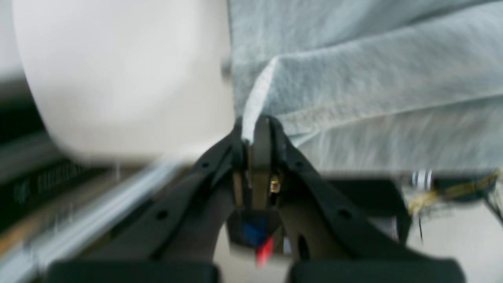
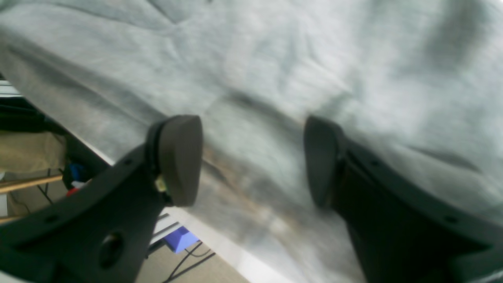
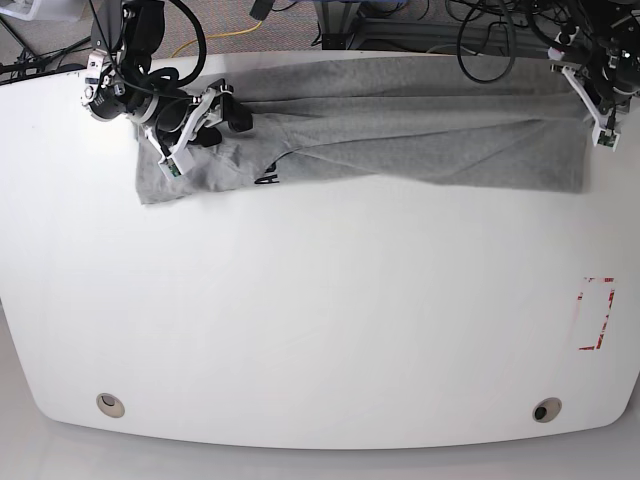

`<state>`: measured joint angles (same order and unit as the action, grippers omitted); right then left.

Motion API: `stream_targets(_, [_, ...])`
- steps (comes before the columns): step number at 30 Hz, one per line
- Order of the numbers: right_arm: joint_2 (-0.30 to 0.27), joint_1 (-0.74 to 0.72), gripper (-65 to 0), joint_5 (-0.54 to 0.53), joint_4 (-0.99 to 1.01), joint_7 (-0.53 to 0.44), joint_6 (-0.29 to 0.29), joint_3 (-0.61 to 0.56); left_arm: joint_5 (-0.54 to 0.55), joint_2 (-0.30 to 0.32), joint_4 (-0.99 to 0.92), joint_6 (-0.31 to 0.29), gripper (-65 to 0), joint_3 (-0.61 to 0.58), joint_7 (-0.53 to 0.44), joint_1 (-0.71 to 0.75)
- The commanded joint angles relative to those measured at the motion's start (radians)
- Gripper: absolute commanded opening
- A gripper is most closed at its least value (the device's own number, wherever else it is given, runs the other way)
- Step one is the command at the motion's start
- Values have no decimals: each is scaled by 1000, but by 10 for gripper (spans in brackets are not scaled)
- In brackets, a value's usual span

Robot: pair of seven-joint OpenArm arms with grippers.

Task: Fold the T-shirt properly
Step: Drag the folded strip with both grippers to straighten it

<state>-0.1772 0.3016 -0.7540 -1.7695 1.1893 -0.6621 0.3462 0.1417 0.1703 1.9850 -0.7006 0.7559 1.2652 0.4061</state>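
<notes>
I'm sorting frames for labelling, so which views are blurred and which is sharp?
Left wrist view: background smeared, but the left gripper is readable, pinching the T-shirt. Right wrist view: soft throughout, fabric weave lost around the open right gripper. Base view: sharp, evenly lit.

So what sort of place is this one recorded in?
Probably a robotics lab bench: a bare white tabletop with red tape markings, bundled black cables behind it, and a heather-grey cotton T-shirt laid out.
</notes>
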Motion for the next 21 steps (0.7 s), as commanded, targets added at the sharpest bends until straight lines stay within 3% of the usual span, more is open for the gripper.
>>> stream_targets(1, [-8, -5, -257, -12, -11, -16, -5, 4, -11, 15, 20, 2, -650, 21, 32, 0])
stream_targets(11, [-8, -5, -257, -12, -11, -16, -5, 4, -14, 21, 12, 2, -640, 18, 84, 41])
stream_targets(21, [-8, -3, -257, -22, -20, -16, -12, 4, -17, 22, 10, 2, -361, -40, 84, 44])
